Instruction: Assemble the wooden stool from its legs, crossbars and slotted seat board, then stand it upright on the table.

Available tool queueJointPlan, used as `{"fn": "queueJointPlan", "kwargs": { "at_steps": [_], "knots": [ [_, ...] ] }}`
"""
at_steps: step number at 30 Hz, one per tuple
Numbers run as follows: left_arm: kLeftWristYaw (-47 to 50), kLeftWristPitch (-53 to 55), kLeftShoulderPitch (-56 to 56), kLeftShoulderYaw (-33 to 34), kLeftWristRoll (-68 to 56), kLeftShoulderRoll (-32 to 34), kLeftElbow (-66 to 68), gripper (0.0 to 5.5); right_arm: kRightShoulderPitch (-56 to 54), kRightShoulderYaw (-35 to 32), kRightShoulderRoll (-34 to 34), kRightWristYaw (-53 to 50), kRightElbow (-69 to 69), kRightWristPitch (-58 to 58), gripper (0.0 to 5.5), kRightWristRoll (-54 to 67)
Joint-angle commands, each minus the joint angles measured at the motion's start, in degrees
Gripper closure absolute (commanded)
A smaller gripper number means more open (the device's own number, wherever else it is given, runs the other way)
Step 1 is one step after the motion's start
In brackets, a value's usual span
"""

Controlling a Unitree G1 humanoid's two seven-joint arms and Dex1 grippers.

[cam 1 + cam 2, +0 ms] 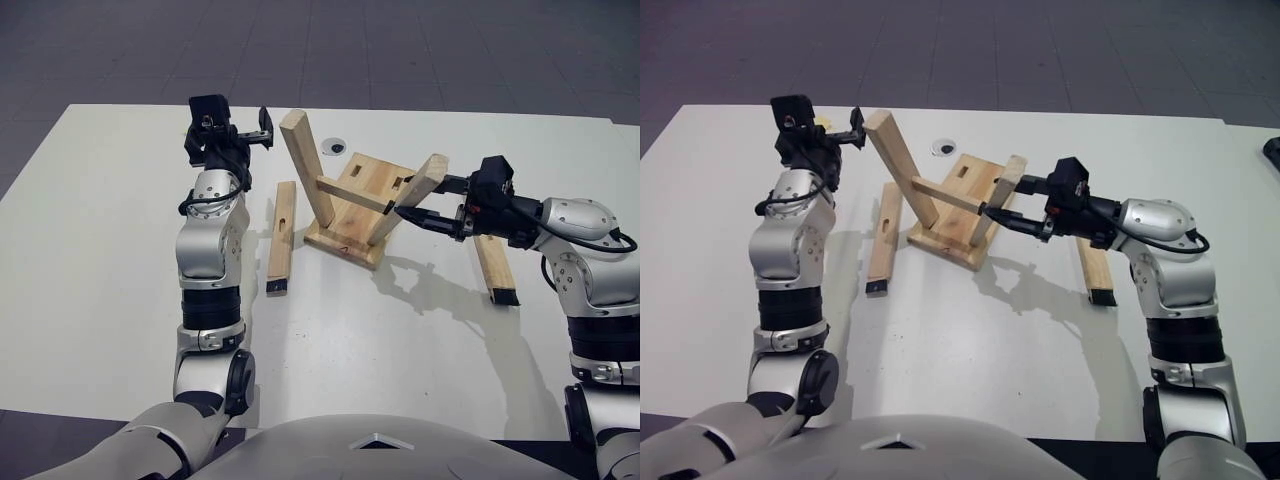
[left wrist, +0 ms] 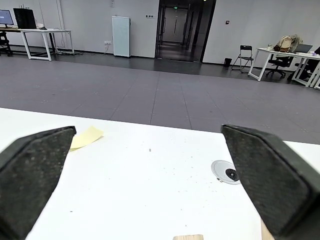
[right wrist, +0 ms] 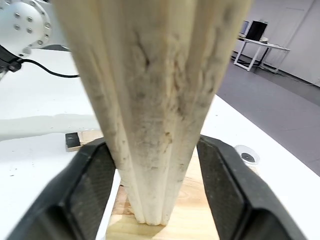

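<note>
While your right gripper (image 1: 416, 200) clamps leg (image 1: 432, 172) and left gripper (image 2: 149, 137) gapes empty, sideways pull may lever leg out of tilted seat board (image 1: 372, 180).

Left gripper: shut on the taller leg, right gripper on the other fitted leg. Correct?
No. The left gripper is open and holds nothing, as the left wrist view shows; it sits by the top of the taller leg. The right gripper does grip the other fitted leg.
</note>
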Motion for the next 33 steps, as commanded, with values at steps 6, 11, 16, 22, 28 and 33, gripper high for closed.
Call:
{"fn": "queueJointPlan", "kwargs": {
  "at_steps": [6,11,16,22,28,33],
  "knots": [
    [-2.2,-3.7,-2.6,-5.5,3.9,2.5,9.1,0.10,0.1,-17.6,8.0,-21.0,-15.1,5.2,1.25,19.0],
    [-9.2,-9.2,0.0,-14.2,8.0,5.5,11.0,0.10,4.2,-25.0,12.3,-36.4,-18.5,6.5,0.46,24.1],
    [-14.9,-11.5,5.6,-19.0,9.5,8.1,2.7,0.10,13.6,-25.0,11.7,-38.9,-21.6,9.0,0.11,23.4],
    [-17.1,-8.0,10.3,-21.1,10.6,9.3,-8.8,0.10,17.5,-24.7,9.7,-38.5,-22.4,11.0,0.11,23.4],
    [-17.0,-6.7,9.3,-24.9,10.2,4.9,-14.4,0.10,16.1,-25.8,7.2,-37.0,-24.5,12.6,0.11,29.3],
    [-7.2,-3.9,8.1,-14.5,10.7,0.0,-16.6,0.10,13.1,-26.8,5.1,-38.4,-29.6,13.9,0.11,40.6]
  ]
}}
